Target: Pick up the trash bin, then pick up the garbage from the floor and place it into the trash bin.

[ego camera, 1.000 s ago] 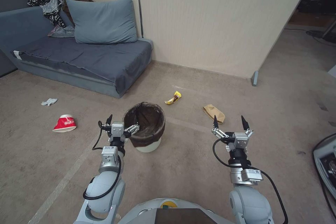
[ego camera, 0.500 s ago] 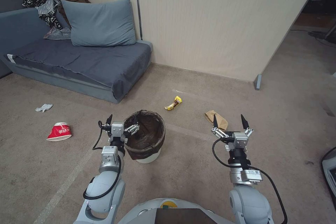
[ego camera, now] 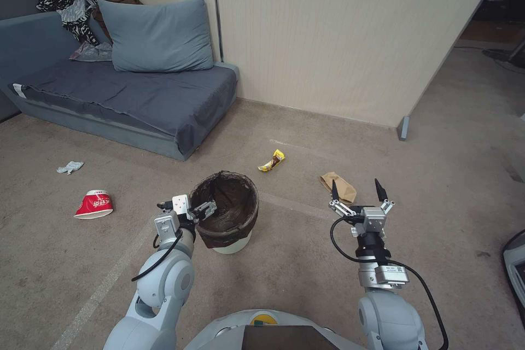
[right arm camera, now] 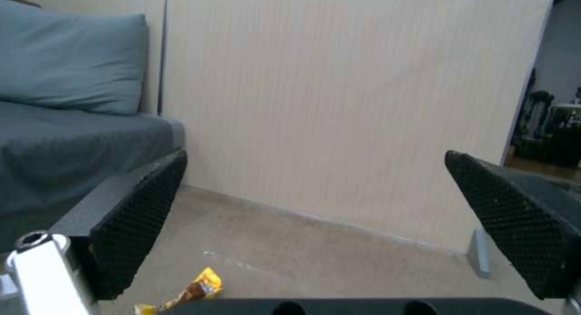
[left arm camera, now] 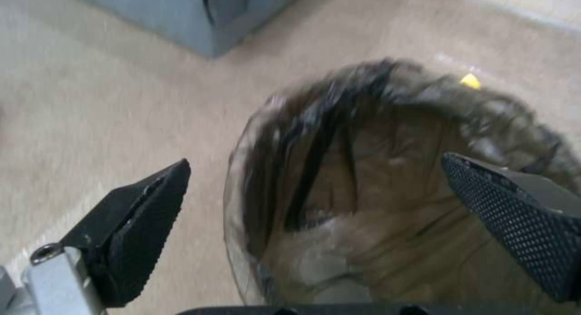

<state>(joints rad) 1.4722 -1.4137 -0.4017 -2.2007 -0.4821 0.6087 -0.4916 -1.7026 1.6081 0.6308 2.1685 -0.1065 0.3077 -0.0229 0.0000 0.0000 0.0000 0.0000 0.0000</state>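
**Two grippers standing open, left one straddling the bin rim**

Two fingers of the left gripper point(left arm camera: 315, 192) are spreading wide across the trash bin point(ego camera: 228, 213) rim: one fingertip is sitting outside the bag-lined wall, the other over the interior, gripping nothing. The right gripper point(ego camera: 355, 192) is hovering with jaws fully apart and empty; the tan paper bag point(ego camera: 339, 186) is lying just beyond them. Farther out on the floor point(ego camera: 306, 262) are lying a yellow wrapper point(ego camera: 272, 161), a red cup point(ego camera: 93, 205) and a crumpled tissue point(ego camera: 69, 167).
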